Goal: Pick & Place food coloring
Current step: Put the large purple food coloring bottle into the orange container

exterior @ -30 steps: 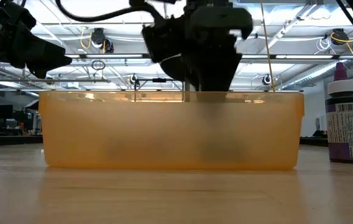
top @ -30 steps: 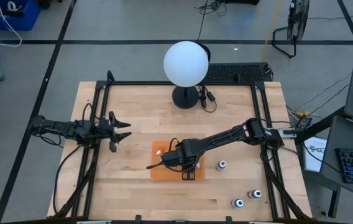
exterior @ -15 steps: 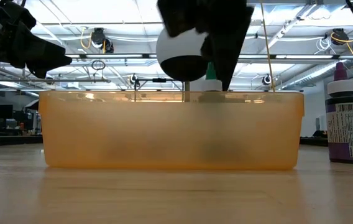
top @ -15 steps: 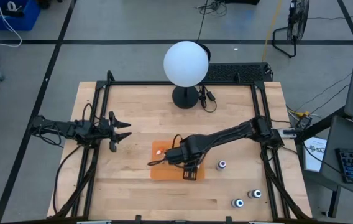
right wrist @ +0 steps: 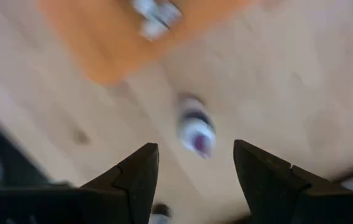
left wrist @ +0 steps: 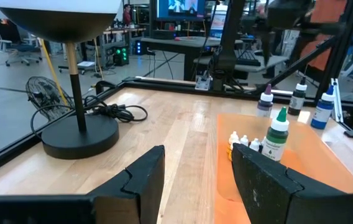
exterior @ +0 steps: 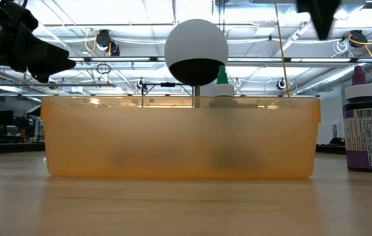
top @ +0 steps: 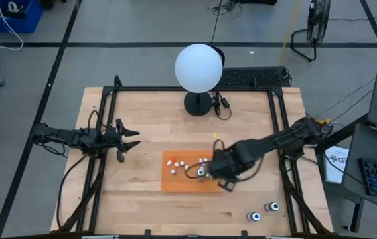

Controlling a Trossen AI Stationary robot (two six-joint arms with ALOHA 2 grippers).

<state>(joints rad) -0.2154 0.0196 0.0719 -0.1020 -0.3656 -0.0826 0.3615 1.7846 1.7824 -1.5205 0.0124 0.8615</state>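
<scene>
Table: one light wooden tabletop [top: 142, 199], ringed by a black metal frame [top: 195, 88] along its edges.
Arms: two dark arms; the left one waits at the table's left edge, the right one reaches in from the right edge toward the middle.
Lamp: one large white globe lamp [top: 198, 66] on a round black base near the far edge.
Tray: one orange translucent rectangular plastic tray [top: 175, 182] in the middle of the table.
Left gripper [top: 134, 139]: fingers spread, nothing between them, above bare wood and well apart from the tray.
Right gripper [right wrist: 195, 148]: just beside the tray's right end, above the table, fingers spread and empty.
Bigger dark bottles: four. One green-topped bottle [left wrist: 278, 134] stands upright inside the tray. One purple-topped bottle [right wrist: 196, 127] stands on the wood under the right gripper, outside the tray. Two white-ringed bottles [top: 255, 216] [top: 273, 207] stand near the front right corner.
Tiny whitish bottles [top: 173, 164]: at least five, scattered inside the tray; the exact count cannot be told.
Open room: bare wood between the left gripper and the tray, along the front edge, and on the table's far left side.
</scene>
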